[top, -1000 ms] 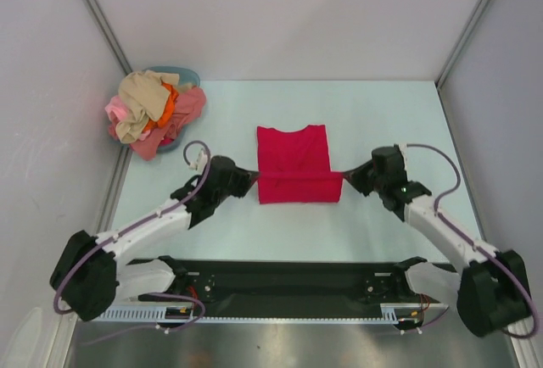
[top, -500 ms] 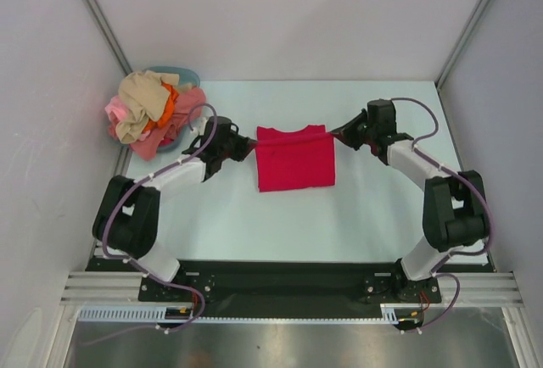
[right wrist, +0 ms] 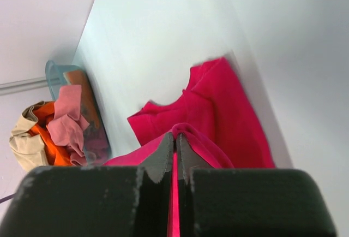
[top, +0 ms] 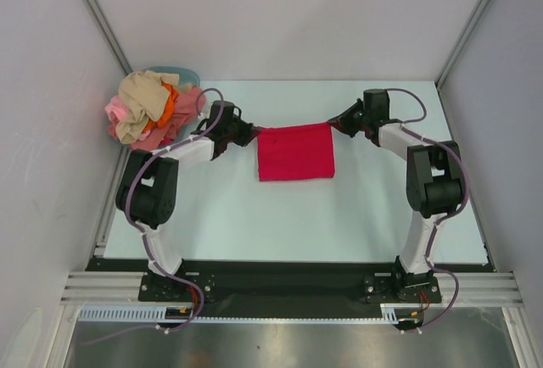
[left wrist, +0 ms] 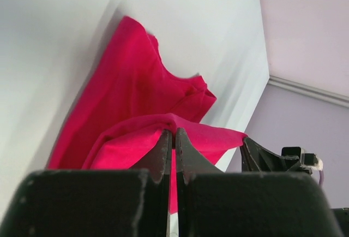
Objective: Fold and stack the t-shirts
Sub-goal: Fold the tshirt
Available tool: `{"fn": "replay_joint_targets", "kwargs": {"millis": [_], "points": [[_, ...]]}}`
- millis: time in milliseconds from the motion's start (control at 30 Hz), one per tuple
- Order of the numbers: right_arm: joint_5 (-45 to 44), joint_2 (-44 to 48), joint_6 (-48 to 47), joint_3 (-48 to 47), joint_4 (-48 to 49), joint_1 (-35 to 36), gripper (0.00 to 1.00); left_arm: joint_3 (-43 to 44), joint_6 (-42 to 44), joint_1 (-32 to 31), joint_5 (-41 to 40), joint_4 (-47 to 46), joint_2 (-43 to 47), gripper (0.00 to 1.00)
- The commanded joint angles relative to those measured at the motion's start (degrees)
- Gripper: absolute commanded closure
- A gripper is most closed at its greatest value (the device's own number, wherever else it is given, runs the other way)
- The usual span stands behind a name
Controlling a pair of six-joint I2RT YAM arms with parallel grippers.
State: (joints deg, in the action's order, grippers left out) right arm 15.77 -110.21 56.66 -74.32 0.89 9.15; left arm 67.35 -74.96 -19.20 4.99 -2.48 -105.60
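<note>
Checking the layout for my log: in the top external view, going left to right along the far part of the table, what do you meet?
pile of t-shirts → left gripper → red t-shirt → right gripper

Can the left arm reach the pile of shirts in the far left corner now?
Probably yes: the pile lies close beside the left pincer, with nothing between them. But that pincer is shut on the red t-shirt, so it would have to let go first.
</note>
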Motion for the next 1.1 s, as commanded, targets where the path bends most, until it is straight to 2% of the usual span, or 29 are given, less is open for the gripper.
{"fn": "replay_joint_targets", "kwargs": {"millis": [0, 367, 1067], "points": [[1.8, -2.5, -1.1, -3.9, 2.9, -0.6, 1.00, 3.1, 1.6, 1.7, 1.2, -0.5, -1.9, 1.00], [2.8, -9.7, -0.5, -10.1, 3.8, -1.5, 1.00, 12.1, 2.9, 4.2, 3.4, 1.1, -10.1, 1.00], [5.6, -19.2, 0.5, -19.3, 4.4, -2.6, 1.00, 19.4, 3.7, 6.0, 5.3, 2.0, -17.9, 1.00]]}}
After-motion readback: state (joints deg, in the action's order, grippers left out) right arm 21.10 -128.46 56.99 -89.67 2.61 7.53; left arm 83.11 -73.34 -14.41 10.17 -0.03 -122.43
